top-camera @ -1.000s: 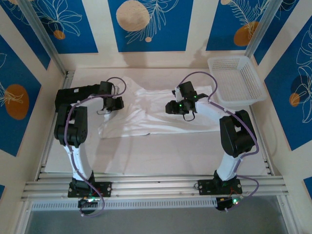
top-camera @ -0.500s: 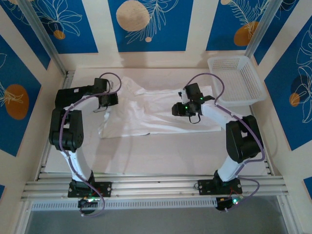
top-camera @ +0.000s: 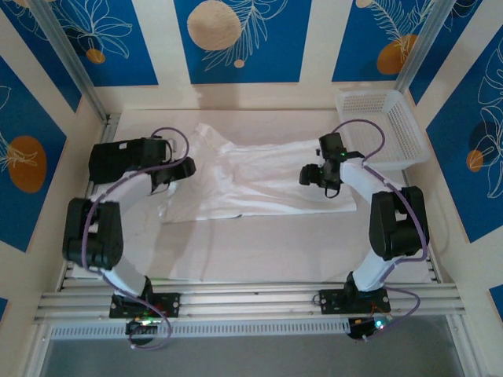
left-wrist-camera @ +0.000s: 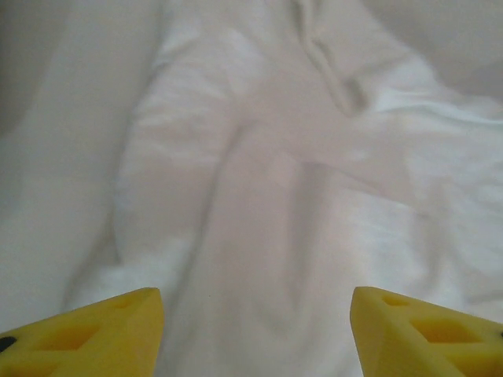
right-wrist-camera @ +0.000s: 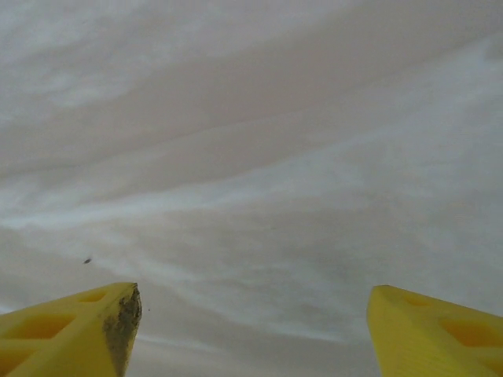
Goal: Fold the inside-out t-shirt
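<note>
Two wrist views show the left end effector [left-wrist-camera: 255, 297] and right end effector [right-wrist-camera: 253, 292] released above the t-shirt [left-wrist-camera: 267, 173]. Overhead, it lies rumpled across the table [top-camera: 259, 247].

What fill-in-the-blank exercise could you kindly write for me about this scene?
1. The t-shirt spread on the table is ___ in colour.
2. The basket sits at the table's far ___ corner.
3. The left gripper and right gripper both have their jaws ___, gripping nothing.
4. Their fingers are ___ in colour.
Missing words: white; right; open; yellow.
</note>
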Controlling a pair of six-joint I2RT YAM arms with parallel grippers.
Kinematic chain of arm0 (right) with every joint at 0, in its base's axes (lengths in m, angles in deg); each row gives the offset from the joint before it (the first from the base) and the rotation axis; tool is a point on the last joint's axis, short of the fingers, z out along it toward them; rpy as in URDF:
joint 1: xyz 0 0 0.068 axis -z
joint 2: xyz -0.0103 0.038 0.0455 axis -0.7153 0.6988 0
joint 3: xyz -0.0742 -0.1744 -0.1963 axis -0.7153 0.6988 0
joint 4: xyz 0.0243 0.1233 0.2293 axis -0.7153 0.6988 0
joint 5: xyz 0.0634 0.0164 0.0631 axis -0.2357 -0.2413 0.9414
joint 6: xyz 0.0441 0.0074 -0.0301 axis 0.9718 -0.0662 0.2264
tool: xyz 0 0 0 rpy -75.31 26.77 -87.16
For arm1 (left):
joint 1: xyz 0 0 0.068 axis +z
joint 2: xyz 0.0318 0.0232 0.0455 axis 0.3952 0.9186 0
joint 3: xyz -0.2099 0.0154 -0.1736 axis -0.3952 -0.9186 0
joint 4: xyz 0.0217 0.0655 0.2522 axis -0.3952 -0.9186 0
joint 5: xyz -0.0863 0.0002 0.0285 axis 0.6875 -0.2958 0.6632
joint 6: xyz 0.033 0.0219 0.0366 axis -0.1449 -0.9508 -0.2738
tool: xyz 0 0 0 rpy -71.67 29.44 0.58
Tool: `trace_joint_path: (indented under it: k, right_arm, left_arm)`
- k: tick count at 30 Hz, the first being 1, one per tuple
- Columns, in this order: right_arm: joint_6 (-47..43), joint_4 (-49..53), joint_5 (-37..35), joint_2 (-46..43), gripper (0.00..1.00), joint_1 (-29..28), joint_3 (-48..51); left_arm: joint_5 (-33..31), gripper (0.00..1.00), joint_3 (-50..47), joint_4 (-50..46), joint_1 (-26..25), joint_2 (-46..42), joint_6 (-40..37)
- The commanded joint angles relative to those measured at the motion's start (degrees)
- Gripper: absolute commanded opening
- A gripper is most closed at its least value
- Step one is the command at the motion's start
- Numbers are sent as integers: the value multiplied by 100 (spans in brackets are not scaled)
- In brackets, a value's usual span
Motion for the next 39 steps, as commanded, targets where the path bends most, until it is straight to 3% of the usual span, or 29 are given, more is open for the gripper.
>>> trace_joint_path:
  k: [1, 6, 15, 21, 27, 31, 39]
  right_arm:
    - [87, 299, 125, 416, 78, 148, -297]
    - [88, 884, 56, 933, 73, 231, -484]
    - [280, 1402, 578, 729, 71, 267, 244]
    - [620, 1304, 1117, -137, 68, 109, 1224]
    - [419, 798, 819, -1195, 73, -147, 1269]
    - [147, 140, 67, -716, 81, 15, 490]
    - [-538, -159, -804, 1053, 81, 454, -1112]
  left_arm:
    - [781, 65, -554, 593, -196, -238, 562]
    - [1070, 66, -1071, 640, -264, -179, 663]
    - [979, 66, -2114, 451, -263, -613, 669]
    - [750, 66, -3281, 249, -263, -1780, 1062]
    - [192, 68, -3051, -526, -264, -3416, 1089]
    - [160, 71, -2300, -74, -257, -2872, 887]
    - [756, 71, -1599, 763, -263, -1804, 1150]
